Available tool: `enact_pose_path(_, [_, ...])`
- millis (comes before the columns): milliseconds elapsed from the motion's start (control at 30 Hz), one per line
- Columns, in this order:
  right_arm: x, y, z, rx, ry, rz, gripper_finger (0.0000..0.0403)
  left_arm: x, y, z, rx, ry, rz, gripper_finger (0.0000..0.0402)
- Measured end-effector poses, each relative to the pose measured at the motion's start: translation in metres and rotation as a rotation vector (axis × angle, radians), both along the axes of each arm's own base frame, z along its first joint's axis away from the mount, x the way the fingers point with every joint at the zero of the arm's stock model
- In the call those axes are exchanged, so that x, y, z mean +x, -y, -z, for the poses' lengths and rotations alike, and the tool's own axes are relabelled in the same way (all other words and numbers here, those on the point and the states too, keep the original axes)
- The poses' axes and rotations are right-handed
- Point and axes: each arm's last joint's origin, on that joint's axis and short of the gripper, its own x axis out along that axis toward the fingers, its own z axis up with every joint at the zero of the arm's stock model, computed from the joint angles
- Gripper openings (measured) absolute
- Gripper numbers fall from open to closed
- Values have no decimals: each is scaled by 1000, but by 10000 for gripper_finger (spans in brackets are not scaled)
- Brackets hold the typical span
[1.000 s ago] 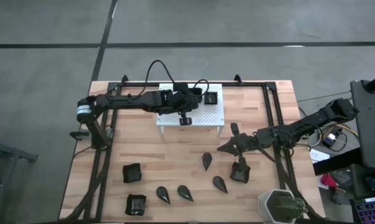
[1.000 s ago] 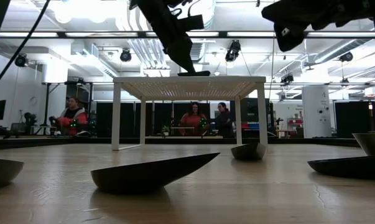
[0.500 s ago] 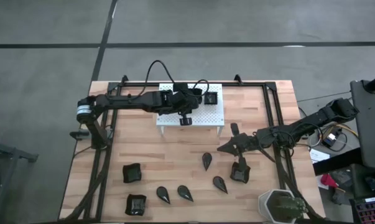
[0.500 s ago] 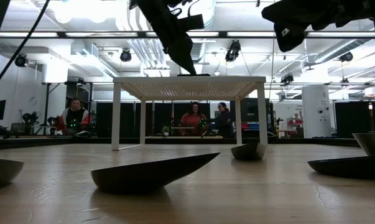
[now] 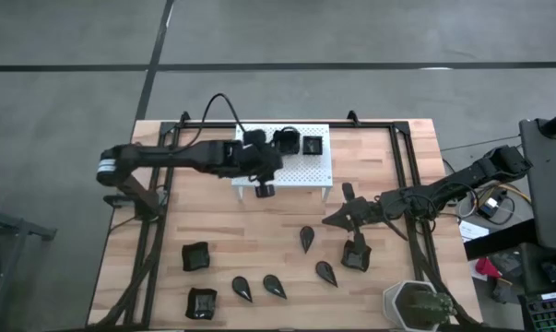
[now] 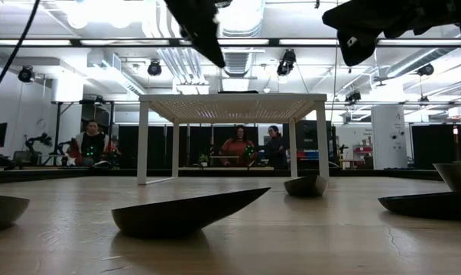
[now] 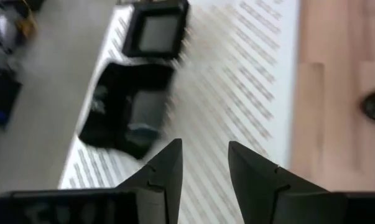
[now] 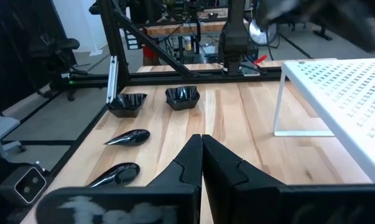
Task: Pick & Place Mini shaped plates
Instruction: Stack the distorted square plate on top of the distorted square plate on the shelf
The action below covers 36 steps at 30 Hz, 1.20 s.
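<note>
A: Where is the left pincer (image 5: 265, 187)?

B: Over the near edge of the white stand (image 5: 314, 169), at its left end. Its fingers (image 7: 164, 167) are apart with nothing between them; the wrist view shows only the perforated top through the gap.

A: And the plates on the stand?

B: Two small black square plates lie on top, side by side toward the far edge: one (image 5: 285, 141) nearer the pincer, one (image 5: 313, 145) to its right. The pincer touches neither.

A: The right pincer (image 5: 330, 220)?

B: Above the tabletop (image 5: 241, 231) on the right, between the stand and the loose plates. Its fingers (image 8: 186, 163) are pressed together, empty.

A: What else lies on the tabletop?

B: Four teardrop plates in the near middle: one (image 5: 307, 239) just below the right pincer, then (image 5: 326, 272), (image 5: 275, 285) and (image 5: 242, 289). Two raised-rim square plates sit at the left, (image 5: 195, 256) and (image 5: 201, 302). One more dark dish (image 5: 355, 254) is under the right arm. A hexagonal pot (image 5: 414, 304) stands at the near right corner.

A: Anybody around?

B: Three people (image 6: 236, 147) are seated beyond the tabletop in the low view.
</note>
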Motion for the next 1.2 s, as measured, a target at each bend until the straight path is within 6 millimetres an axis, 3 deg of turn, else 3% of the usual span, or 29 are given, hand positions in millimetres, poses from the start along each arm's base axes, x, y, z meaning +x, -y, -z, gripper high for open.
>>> enact_pose_path(100, [-1,0,2,-2,-6,0,8,-10,14,0,-48,-39,-12,124])
enact_pose_path(433, [-1,0,3,-2,-7,0,8,-25,62,28,-121,-143,30,124])
enact_pose_path(1200, [-1,0,3,0,-11,0,8,-74,146,92,-275,-310,-16,124])
